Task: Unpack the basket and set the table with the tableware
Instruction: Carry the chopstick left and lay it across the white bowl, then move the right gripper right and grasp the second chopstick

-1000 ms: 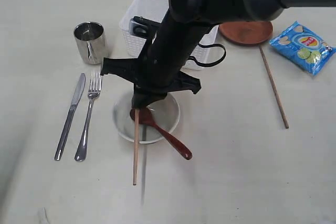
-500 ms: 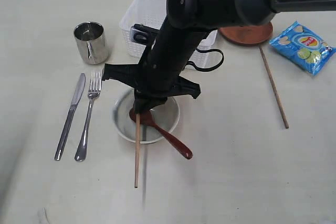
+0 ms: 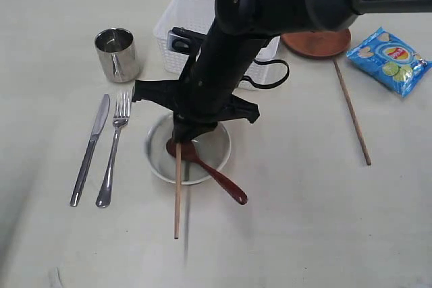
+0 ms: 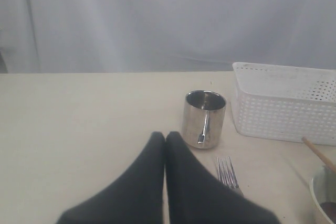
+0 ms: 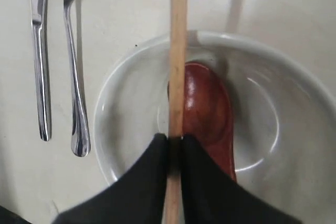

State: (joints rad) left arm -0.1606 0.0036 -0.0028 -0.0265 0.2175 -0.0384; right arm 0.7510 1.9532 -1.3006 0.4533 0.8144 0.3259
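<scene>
My right gripper [image 3: 181, 138] [image 5: 175, 139] is shut on a wooden chopstick [image 3: 177, 193] [image 5: 177, 51], held over the cream bowl [image 3: 156, 166] [image 5: 126, 77]. A reddish-brown spoon [image 3: 216, 177] [image 5: 207, 111] lies in the bowl with its handle over the rim. The steel knife [image 3: 90, 150] [image 5: 38, 51] and fork [image 3: 113, 153] [image 5: 73, 66] lie left of the bowl. The steel cup [image 3: 117, 54] [image 4: 203, 118] stands behind them. The white basket [image 3: 177, 21] [image 4: 286, 103] is partly hidden by the arm. A second chopstick [image 3: 352, 112] and the brown plate [image 3: 317, 43] lie at right. My left gripper [image 4: 165, 136] is shut, holding nothing.
A blue chips bag [image 3: 388, 59] lies at the far right of the cream table [image 3: 304, 234]. The right arm [image 3: 229, 52] reaches across the middle and covers part of the basket.
The chopstick in my right gripper has barely moved. Nothing else on the table has moved.
</scene>
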